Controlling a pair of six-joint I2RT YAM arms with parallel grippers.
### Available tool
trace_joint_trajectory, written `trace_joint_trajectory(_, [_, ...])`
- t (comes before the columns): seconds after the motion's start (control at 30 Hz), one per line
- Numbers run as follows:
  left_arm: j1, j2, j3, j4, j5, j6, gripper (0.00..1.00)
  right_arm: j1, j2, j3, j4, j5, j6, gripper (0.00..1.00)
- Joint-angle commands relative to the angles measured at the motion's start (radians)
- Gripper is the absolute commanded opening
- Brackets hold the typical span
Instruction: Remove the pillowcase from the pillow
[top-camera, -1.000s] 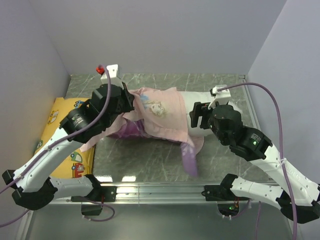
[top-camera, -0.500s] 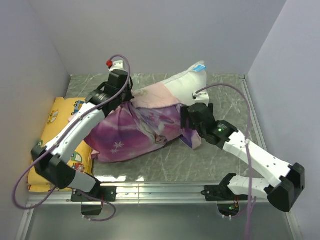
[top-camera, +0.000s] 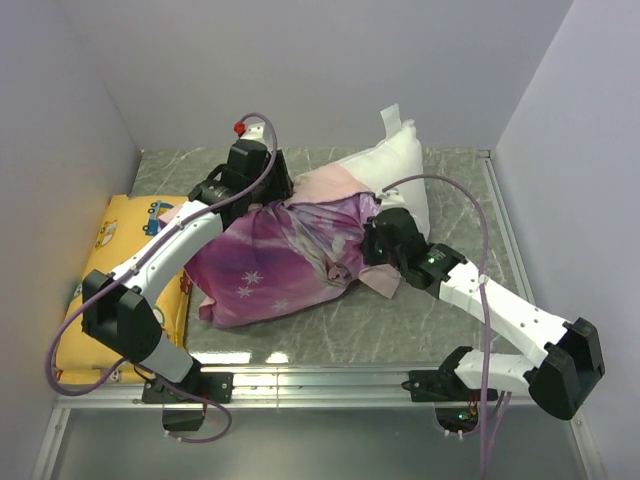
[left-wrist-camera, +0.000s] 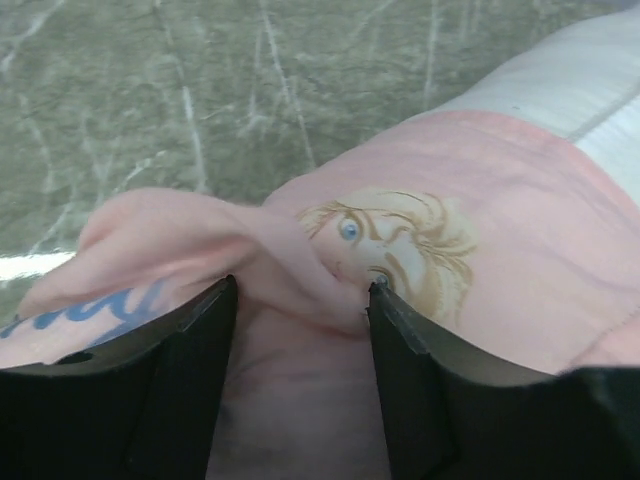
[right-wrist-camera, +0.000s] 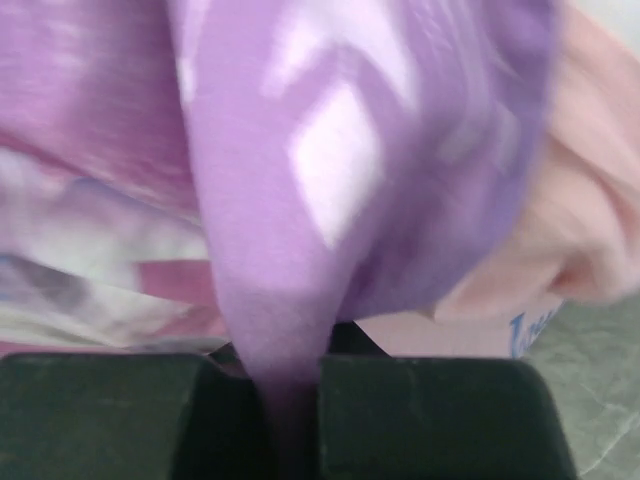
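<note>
The pink-purple pillowcase (top-camera: 280, 262) lies bunched in the middle of the table, its pale pink inside turned out near the top. The white pillow (top-camera: 398, 160) sticks out of it at the back right, lying at a slant. My left gripper (top-camera: 268, 200) hangs over the pillowcase's upper left part. In the left wrist view it (left-wrist-camera: 300, 292) is open, and pale pink fabric with the princess face (left-wrist-camera: 390, 240) lies loose between the fingers (left-wrist-camera: 190, 380). My right gripper (top-camera: 366, 252) is at the pillowcase's right edge, shut (right-wrist-camera: 290, 375) on a fold of purple fabric (right-wrist-camera: 290, 200).
A yellow cushion with cartoon vehicles (top-camera: 115, 262) lies along the left wall, partly under the left arm. Grey walls close in the marble table (top-camera: 440, 310) on three sides. A metal rail (top-camera: 320, 385) runs along the near edge.
The left gripper has opened and let go of the pillowcase. The right gripper has shut on a purple fold at its right edge. The pillow's white end now stands higher and further out.
</note>
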Motion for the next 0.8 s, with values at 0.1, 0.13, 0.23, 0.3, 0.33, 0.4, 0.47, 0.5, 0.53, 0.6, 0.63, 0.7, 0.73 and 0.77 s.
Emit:
trace_joint_trajectory(0.1, [-0.029,-0.031,0.040,0.123,0.169,0.012,0.61,0.089,-0.040,0.236,0.044,-0.333,0.115,0.00])
trace_joint_trajectory(0.13, [-0.037,-0.025,0.038,0.137,0.183,0.010,0.61,0.100,-0.037,0.257,0.053,-0.353,0.127,0.00])
trace_joint_trajectory(0.23, [-0.074,0.003,0.052,0.164,0.199,0.007,0.61,0.111,0.006,0.319,0.081,-0.384,0.164,0.00])
trace_joint_trajectory(0.3, [-0.086,0.026,0.074,0.175,0.219,0.002,0.61,0.114,0.030,0.348,0.102,-0.391,0.173,0.00])
trace_joint_trajectory(0.33, [-0.088,0.029,0.084,0.160,0.210,-0.002,0.61,0.114,0.047,0.348,0.111,-0.359,0.179,0.00])
trace_joint_trajectory(0.4, [-0.088,0.020,0.107,0.129,0.161,-0.021,0.68,0.109,0.069,0.355,0.080,-0.307,0.184,0.00])
trace_joint_trajectory(0.47, [-0.081,-0.003,0.114,0.077,0.078,-0.033,0.75,0.094,0.084,0.337,0.062,-0.243,0.183,0.00])
trace_joint_trajectory(0.5, [-0.078,-0.035,0.112,0.068,0.026,-0.045,0.76,0.086,0.084,0.320,0.065,-0.235,0.190,0.00])
trace_joint_trajectory(0.53, [-0.069,-0.057,0.103,0.062,0.006,-0.054,0.77,0.075,0.075,0.304,0.073,-0.236,0.195,0.00])
trace_joint_trajectory(0.6, [-0.063,-0.125,0.069,0.063,-0.027,-0.074,0.80,0.049,0.067,0.253,0.104,-0.250,0.207,0.00])
trace_joint_trajectory(0.63, [-0.062,-0.150,0.045,0.071,-0.037,-0.076,0.80,0.040,0.066,0.242,0.105,-0.250,0.209,0.00])
trace_joint_trajectory(0.7, [-0.062,-0.195,0.026,0.083,-0.039,-0.082,0.80,0.017,0.072,0.236,0.099,-0.261,0.206,0.00])
trace_joint_trajectory(0.73, [-0.062,-0.239,0.005,0.085,-0.030,-0.084,0.80,0.012,0.081,0.237,0.095,-0.259,0.203,0.00])
trace_joint_trajectory(0.77, [-0.063,-0.261,-0.011,0.088,-0.019,-0.082,0.80,0.000,0.084,0.243,0.090,-0.259,0.199,0.00])
